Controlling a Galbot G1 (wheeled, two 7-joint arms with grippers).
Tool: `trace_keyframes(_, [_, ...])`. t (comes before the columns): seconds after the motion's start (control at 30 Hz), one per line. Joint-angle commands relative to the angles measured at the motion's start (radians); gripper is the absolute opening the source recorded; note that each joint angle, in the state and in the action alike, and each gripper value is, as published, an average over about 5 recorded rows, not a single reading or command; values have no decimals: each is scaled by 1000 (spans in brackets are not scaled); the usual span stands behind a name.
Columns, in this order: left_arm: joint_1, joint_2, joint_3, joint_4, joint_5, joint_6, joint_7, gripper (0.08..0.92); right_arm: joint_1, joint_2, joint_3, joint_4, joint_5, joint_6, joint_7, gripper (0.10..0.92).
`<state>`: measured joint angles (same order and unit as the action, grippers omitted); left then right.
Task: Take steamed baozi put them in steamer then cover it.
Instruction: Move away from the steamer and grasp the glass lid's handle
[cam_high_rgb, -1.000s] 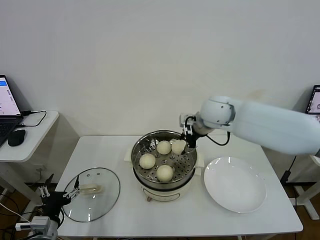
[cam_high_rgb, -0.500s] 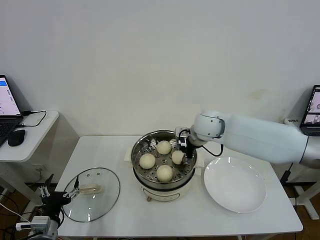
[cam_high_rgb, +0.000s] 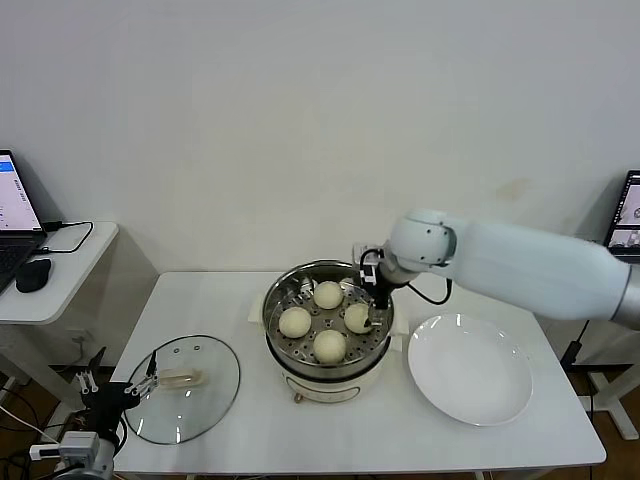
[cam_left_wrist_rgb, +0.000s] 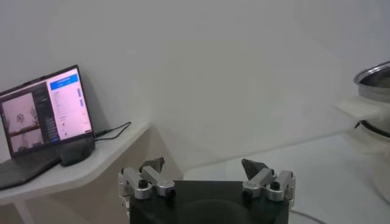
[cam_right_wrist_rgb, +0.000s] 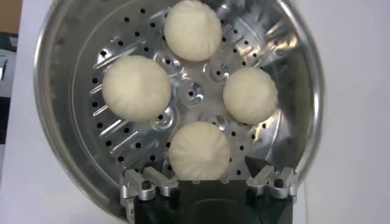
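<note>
All four round cream-white dough buns (cam_right_wrist_rgb: 199, 150) sit in the shiny round steel steamer pot (cam_high_rgb: 276, 300). Right tool (cam_right_wrist_rgb: 207, 172) hovers just above one, jaws spread, holding nothing. Left tool (cam_left_wrist_rgb: 206, 173) is spread too, down off the worktop's (cam_high_rgb: 400, 430) left corner.

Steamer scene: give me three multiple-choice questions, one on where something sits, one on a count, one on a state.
1. Where is the glass lid?
A. On the steamer
B. On the table, on the steamer's left
C. On the white plate

2. How many baozi lie in the steamer?
A. Two
B. Three
C. Four

3. The right gripper is:
A. Open above the tray
B. Shut on a bun
C. Holding the lid

Answers: 1 B, the lid lies flat near the left gripper. 2 C, four buns sit on the tray. 3 A, its fingers stand apart, holding nothing.
</note>
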<state>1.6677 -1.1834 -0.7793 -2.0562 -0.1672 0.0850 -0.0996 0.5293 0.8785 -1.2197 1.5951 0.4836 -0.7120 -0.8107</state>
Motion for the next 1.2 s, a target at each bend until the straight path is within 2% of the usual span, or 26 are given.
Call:
trace_keyframes(0.03, [-1, 0, 4, -3, 0, 0, 1, 823, 65, -152, 88, 134, 45, 13, 48, 823])
trace_keyframes(0.2, [-3, -1, 10, -5, -2, -1, 0, 823, -93, -318, 217, 250, 129, 40, 340, 823])
trace_keyframes(0.33, [-2, -2, 16, -7, -5, 0, -1, 823, -421, -433, 479, 331, 151, 103, 577, 823])
trace_keyframes(0.47, [-3, -7, 22, -5, -11, -3, -4, 823, -817, -468, 816, 369, 124, 224, 760, 823])
trace_keyframes(0.57, [-6, -14, 31, -4, -11, -11, -10, 823, -1167, -415, 1151, 362, 38, 350, 836, 823])
trace_keyframes(0.67, [-8, -22, 41, 0, -10, -23, -16, 823, -1494, -275, 1480, 346, -83, 472, 842, 823])
trace_keyframes(0.83, [-9, -33, 59, 14, -8, -49, -20, 823, -1788, 18, 1806, 334, -247, 666, 745, 823])
trace_keyframes(1.0, [-18, -60, 80, 24, -6, -120, -31, 823, -1931, 289, 2022, 329, -274, 813, 611, 823])
trace_keyframes(1.2, [-33, -60, 88, 80, 165, -185, -61, 823, -2046, 488, 2110, 339, -255, 862, 529, 823])
